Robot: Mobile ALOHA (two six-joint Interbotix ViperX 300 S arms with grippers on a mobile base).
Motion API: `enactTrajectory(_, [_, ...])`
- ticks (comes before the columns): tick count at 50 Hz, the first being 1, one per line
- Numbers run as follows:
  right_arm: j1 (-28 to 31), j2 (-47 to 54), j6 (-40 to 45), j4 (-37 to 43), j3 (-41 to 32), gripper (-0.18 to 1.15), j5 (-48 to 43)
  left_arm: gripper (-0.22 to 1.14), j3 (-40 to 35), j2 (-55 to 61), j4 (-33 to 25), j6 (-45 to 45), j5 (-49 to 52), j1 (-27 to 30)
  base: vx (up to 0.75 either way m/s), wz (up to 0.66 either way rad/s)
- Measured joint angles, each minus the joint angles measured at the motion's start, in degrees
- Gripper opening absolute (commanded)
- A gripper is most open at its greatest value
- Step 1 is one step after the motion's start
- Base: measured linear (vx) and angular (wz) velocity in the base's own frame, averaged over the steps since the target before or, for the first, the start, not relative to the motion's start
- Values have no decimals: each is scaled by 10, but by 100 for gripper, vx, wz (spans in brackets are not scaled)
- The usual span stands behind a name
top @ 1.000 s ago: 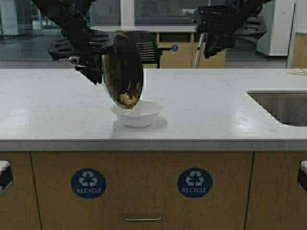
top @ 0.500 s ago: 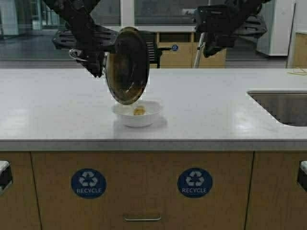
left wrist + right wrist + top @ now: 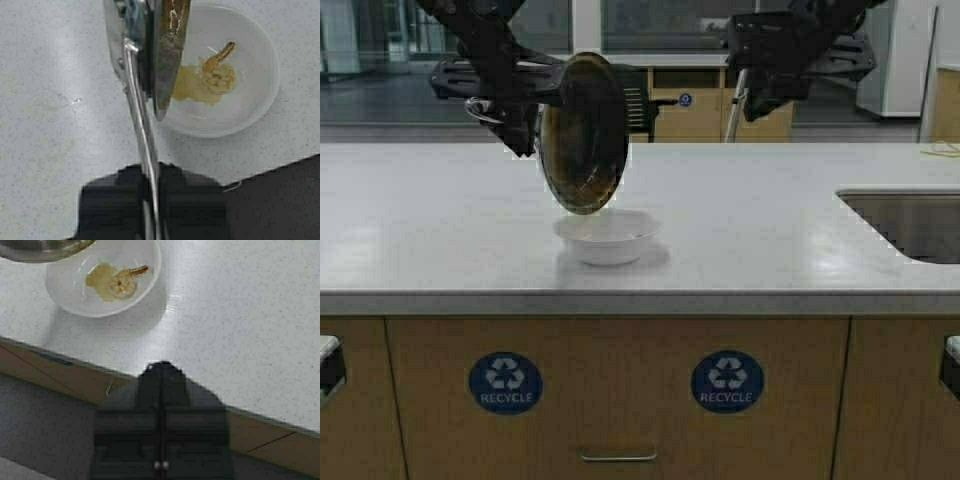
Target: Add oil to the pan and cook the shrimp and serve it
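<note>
My left gripper [image 3: 510, 112] [image 3: 152, 172] is shut on the short steel handle [image 3: 140, 115] of the pan [image 3: 584, 135] [image 3: 167, 45]. It holds the pan tipped almost on edge, its lower rim just above a small white bowl [image 3: 608, 243] [image 3: 260, 95] on the counter. The shrimp [image 3: 218, 75] [image 3: 125, 282] lies curled inside the bowl in a yellow puddle of oil [image 3: 187, 87]; the high view hides it behind the bowl's wall. My right gripper [image 3: 760, 95] [image 3: 161, 371] hangs shut and holding nothing, high above the counter to the bowl's right.
A sink [image 3: 910, 225] is sunk into the counter at the far right. The counter's front edge [image 3: 640, 295] runs close before the bowl, above cabinet doors with recycle signs [image 3: 506, 383]. White countertop [image 3: 770, 215] spreads on both sides of the bowl.
The shrimp has slid off the tilted pan into the white bowl. My left gripper has lifted the pan slightly higher. The right arm has not moved.
</note>
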Motion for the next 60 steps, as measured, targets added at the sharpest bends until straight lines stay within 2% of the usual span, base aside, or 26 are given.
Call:
enactTrajectory(8, [0,1,2,1,0,5,0,4,4,0,-55,-9,-23,4,0,0])
enactTrajectory(22, [0,1,4,1,0,5,0,4,72,0,-210,-19,-165,48,0,0])
enactTrajectory(28, [0,1,4,1,0,5,0,3,94,3,-248,-36,-207,53,0,0])
enactTrajectory(45, [0,1,4,0,0,5,0,3,135,50,-246,-214,-406,52,0,0])
enactTrajectory(60, [0,2,4,1,0,5,0,4,142,126,-244,-400,-658,70,0,0])
